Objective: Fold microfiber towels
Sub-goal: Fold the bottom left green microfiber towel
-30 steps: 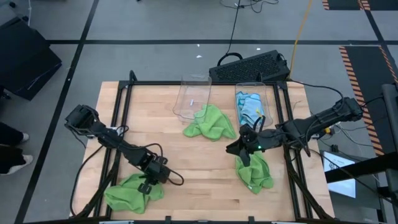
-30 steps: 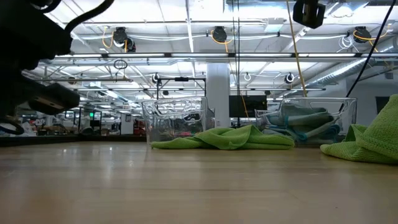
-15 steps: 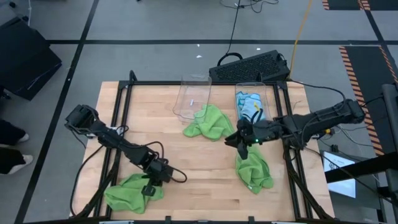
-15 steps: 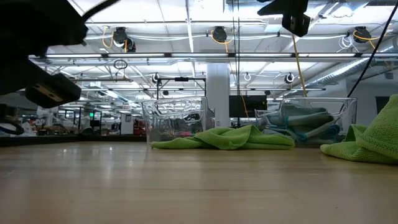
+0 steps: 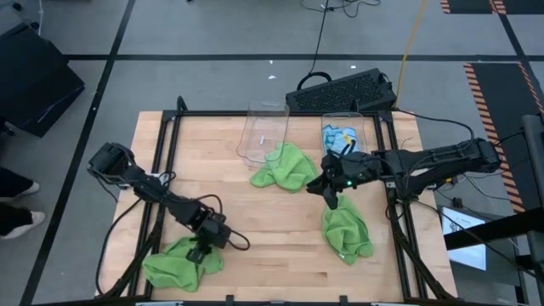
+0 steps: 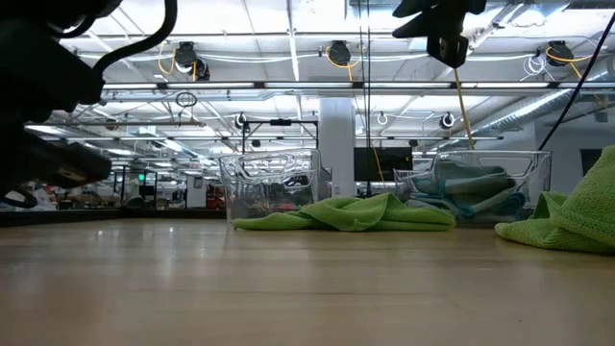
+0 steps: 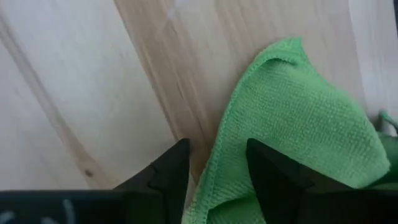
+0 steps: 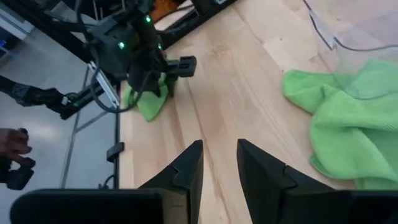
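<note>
1. The left gripper (image 5: 204, 252) sits low at about 7 o'clock on the bench (image 5: 255, 195), over the edge of a crumpled lime green towel (image 5: 178, 262).
2. In the left wrist view the fingers (image 7: 166, 177) stand apart with the towel's hemmed edge between them. The cloth lies slack on the wood, so the gripper probably has no hold on it.
3. The right gripper (image 5: 331, 189) hangs above the bench at about 3 o'clock, between two other green towels. Its fingers (image 8: 186, 168) show a narrow gap with bare wood behind. It carries nothing.
4. The second green towel (image 5: 287, 167) lies at about 12 o'clock, partly under the rim of an upright clear bin (image 5: 259, 132).
5. The third green towel (image 5: 347, 234) lies bunched at about 4 o'clock, just below the right gripper.
6. A second clear bin (image 5: 342, 140) at about 1 o'clock holds light blue towels (image 5: 340, 146).
7. Judgement: no towel is folded flat yet. Each still needs spreading before a fold.
</note>
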